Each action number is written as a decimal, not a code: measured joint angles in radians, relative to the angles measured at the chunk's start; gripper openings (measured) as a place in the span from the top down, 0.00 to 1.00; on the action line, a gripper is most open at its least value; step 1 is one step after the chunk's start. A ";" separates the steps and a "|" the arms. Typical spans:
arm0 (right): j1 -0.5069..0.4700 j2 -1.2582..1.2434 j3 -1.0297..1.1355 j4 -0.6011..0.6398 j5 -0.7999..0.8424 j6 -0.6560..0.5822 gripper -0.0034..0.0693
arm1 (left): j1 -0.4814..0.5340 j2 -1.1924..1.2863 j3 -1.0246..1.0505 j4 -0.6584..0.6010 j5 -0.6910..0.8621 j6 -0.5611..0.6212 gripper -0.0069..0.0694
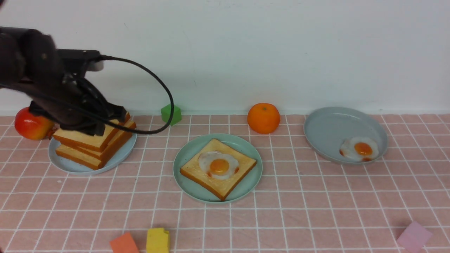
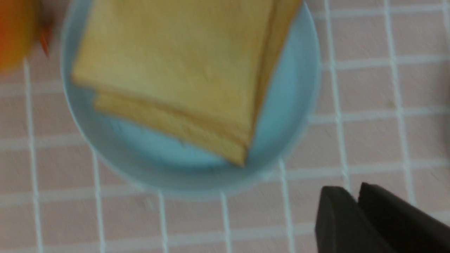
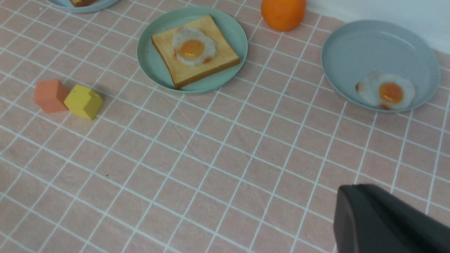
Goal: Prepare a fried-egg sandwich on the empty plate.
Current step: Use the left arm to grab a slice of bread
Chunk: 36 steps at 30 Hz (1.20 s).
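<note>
Over toast (image 1: 93,144), left claw (image 2: 348,196), bare plate rim (image 2: 197,182)

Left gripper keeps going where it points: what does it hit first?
Left gripper would likely meet the toast stack on the pale blue plate first; depth is unclear.

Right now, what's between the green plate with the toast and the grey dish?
Only bare pink checked cloth lies between the green plate and the grey dish, clearest in the right wrist view; the orange sits farther back.
</note>
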 joint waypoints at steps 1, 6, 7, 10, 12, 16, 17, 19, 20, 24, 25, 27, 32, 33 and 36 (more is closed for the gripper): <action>0.000 0.000 0.000 0.000 -0.018 0.000 0.95 | 0.000 0.035 -0.017 0.018 -0.008 0.002 0.67; 0.000 0.000 0.000 0.000 -0.082 0.000 0.95 | 0.000 0.124 -0.052 0.101 -0.077 0.005 0.49; 0.000 0.000 0.000 0.001 -0.091 0.000 0.95 | 0.000 0.146 -0.053 0.142 -0.109 0.005 0.45; 0.000 0.000 0.000 0.005 -0.104 0.000 0.95 | 0.000 0.190 -0.055 0.231 -0.179 0.006 0.41; 0.000 0.000 0.000 0.007 -0.110 0.000 0.94 | 0.000 0.208 -0.057 0.246 -0.203 0.006 0.41; 0.000 0.000 0.000 0.007 -0.111 0.000 0.94 | 0.000 0.234 -0.056 0.254 -0.227 0.006 0.41; 0.000 0.000 0.000 0.007 -0.111 0.000 0.94 | 0.000 0.236 -0.056 0.256 -0.229 0.006 0.41; 0.000 0.000 0.000 0.007 -0.111 0.000 0.94 | 0.000 0.238 -0.056 0.258 -0.230 0.006 0.41; 0.000 0.000 0.000 0.007 -0.111 0.000 0.94 | 0.000 0.238 -0.056 0.263 -0.234 0.006 0.41; 0.000 0.000 0.001 0.007 -0.112 0.000 0.94 | 0.000 0.242 -0.058 0.278 -0.236 0.006 0.41; 0.000 0.000 0.001 0.007 -0.113 0.000 0.94 | 0.000 0.245 -0.058 0.279 -0.237 0.006 0.41; 0.000 0.000 0.001 0.008 -0.112 0.000 0.94 | 0.000 0.259 -0.058 0.282 -0.242 0.006 0.41; 0.000 0.000 0.001 0.018 -0.113 0.000 0.94 | 0.000 0.280 -0.060 0.317 -0.253 0.007 0.42; 0.000 0.000 0.001 0.023 -0.113 0.000 0.94 | 0.000 0.286 -0.062 0.330 -0.253 0.007 0.43; 0.000 0.000 0.001 0.030 -0.112 0.000 0.94 | 0.000 0.292 -0.067 0.343 -0.254 0.007 0.47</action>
